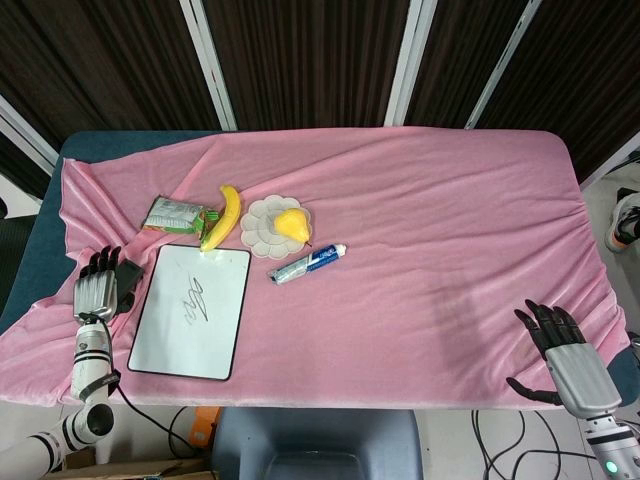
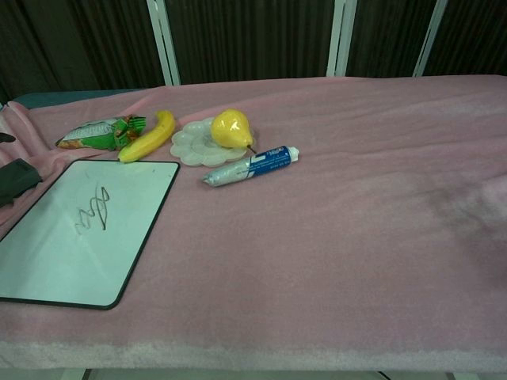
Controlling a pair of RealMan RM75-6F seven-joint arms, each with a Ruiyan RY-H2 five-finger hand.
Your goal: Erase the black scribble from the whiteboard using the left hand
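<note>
From the head view, a bench draped in a wrinkled pink cloth (image 1: 430, 230) fills the frame, its dark blue top showing at the left edge and far-left corner. Behind it stand dark wood-slat panels split by white posts. The whiteboard (image 1: 192, 310) lies near the left front corner, black-framed, with the black scribble (image 1: 195, 300) about at its middle. Just left of the board, the left robot hand (image 1: 98, 285) rests over the cloth with its fingers pointing away from the robot, and a dark eraser (image 1: 128, 273) sits against its thumb side; whether the fingers actually grip it I cannot tell. The right robot hand (image 1: 560, 350) hangs at the right front edge, fingers spread wide and holding nothing. Beyond the board lie a green snack packet (image 1: 173, 214), a banana (image 1: 223, 217), a white scalloped plate (image 1: 262, 232) carrying a yellow pear (image 1: 291, 224), and a blue-and-white tube (image 1: 308, 263).

From the chest view, the cloth stretches flat to the dark panels. The whiteboard (image 2: 79, 233) sits at lower left with the scribble (image 2: 93, 209) toward its far half. The eraser (image 2: 16, 180) shows at the left edge, just off the board's far corner. Neither robot hand is clearly visible here.
</note>
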